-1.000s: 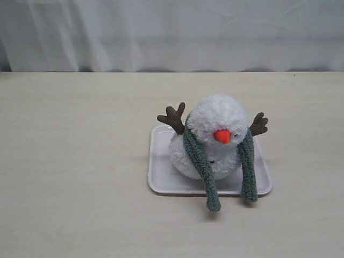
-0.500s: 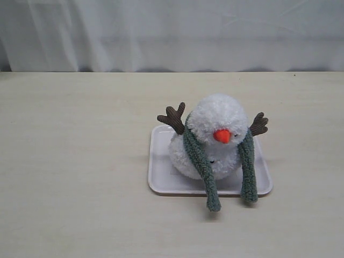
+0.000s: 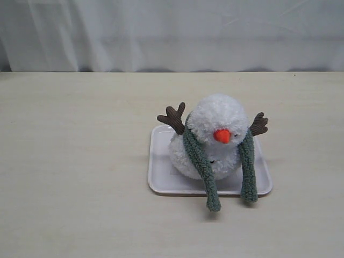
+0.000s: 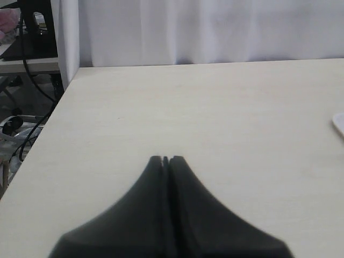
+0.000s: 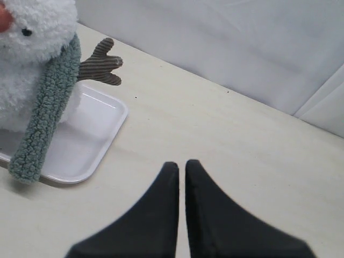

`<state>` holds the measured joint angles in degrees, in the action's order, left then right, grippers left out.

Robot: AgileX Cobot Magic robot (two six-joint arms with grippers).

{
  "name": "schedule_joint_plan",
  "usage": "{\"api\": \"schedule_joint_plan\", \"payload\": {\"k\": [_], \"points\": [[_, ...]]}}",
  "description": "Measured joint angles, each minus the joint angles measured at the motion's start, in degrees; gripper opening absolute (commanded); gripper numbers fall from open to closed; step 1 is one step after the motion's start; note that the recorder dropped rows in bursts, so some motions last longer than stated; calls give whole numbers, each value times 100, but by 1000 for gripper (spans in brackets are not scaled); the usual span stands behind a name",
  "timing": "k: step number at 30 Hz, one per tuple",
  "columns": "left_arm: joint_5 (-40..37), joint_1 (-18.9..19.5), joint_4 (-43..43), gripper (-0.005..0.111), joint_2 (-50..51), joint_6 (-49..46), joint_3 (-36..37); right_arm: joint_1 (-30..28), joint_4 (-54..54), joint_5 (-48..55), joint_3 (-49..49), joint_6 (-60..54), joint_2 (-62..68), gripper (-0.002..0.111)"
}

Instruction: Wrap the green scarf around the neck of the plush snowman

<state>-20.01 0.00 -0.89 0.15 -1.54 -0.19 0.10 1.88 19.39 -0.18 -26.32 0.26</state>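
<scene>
The plush snowman (image 3: pixel 215 129) sits on a white tray (image 3: pixel 161 177), fluffy white with an orange nose and brown twig arms. The green scarf (image 3: pixel 200 161) lies round the back of its neck, and both ends hang down its front past the tray's front rim. In the right wrist view the snowman (image 5: pixel 32 48) and one scarf end (image 5: pixel 45 118) show at one side. My right gripper (image 5: pixel 181 163) is shut and empty over bare table, apart from the tray. My left gripper (image 4: pixel 166 158) is shut and empty, far from the snowman. Neither gripper shows in the exterior view.
A white curtain (image 3: pixel 172 32) hangs behind the table's far edge. In the left wrist view the table's side edge (image 4: pixel 51 123) borders cables and equipment on the floor, and a sliver of the tray (image 4: pixel 339 123) shows.
</scene>
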Motion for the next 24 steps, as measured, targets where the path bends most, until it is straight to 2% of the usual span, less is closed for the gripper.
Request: {"api": "schedule_joint_plan", "payload": {"k": [8, 19, 24], "points": [[0, 0, 0, 0, 0, 0, 0, 58, 0, 0, 0, 96, 0, 4], [0, 0, 0, 0, 0, 0, 0, 59, -375, 0, 0, 2064, 0, 4], [0, 0, 0, 0, 0, 0, 0, 59, -560, 0, 0, 2307, 0, 4]]}}
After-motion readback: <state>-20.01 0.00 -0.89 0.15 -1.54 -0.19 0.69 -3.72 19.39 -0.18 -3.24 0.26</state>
